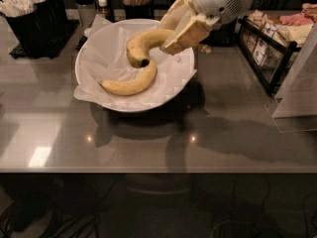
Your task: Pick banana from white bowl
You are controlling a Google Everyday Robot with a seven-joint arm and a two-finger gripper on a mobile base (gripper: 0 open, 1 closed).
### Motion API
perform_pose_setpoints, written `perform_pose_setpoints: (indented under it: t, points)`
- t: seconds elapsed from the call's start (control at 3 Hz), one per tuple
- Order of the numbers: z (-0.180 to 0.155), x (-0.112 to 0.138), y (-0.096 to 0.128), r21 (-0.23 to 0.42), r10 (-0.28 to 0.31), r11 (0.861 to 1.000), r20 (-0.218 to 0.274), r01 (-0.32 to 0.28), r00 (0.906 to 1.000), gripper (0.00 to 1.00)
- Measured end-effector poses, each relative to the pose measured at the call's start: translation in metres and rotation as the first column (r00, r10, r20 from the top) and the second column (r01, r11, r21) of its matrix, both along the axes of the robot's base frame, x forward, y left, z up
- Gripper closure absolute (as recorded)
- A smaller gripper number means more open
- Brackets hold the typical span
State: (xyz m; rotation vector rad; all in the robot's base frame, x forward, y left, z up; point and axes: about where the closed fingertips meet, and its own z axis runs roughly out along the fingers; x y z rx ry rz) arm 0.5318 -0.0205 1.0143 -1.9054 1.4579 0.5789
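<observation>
Now we have the pale two-finger end effector (166, 36) up at the top right, over the far rim of the wide round white bowl (132, 109). Its tan fingers (189, 32) are pinching the middle of the ripe yellow banana with the dark blunt tip (140, 44). That banana hangs above the crinkled white paper lining (106, 53), its dark tip drooping down and to the left, just over the second yellow banana (130, 85), the crescent one lying flat in the bowl. We cannot tell whether the two fruits touch at that tip. By our reading, the pick is nearly done.

We judge this fruit light but soft: squeeze hard and the skin bruises or splits. Held by the middle, it may pivot in the pads, and the smooth peel could slip. A grip near the middle should carry it steadier. The bowl sits on the glossy grey bench (148, 148).
</observation>
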Motion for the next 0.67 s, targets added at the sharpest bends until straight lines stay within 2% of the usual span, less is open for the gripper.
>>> perform_pose_setpoints:
  t: [0.33, 0.67]
  points:
    - [0.027, -0.038, -0.008, 0.156, 0.020, 0.987, 0.011, -0.021, 0.9997, 1.00]
    - [0.030, -0.044, -0.018, 0.184, 0.002, 0.983, -0.004, -0.002, 1.0000, 1.00]
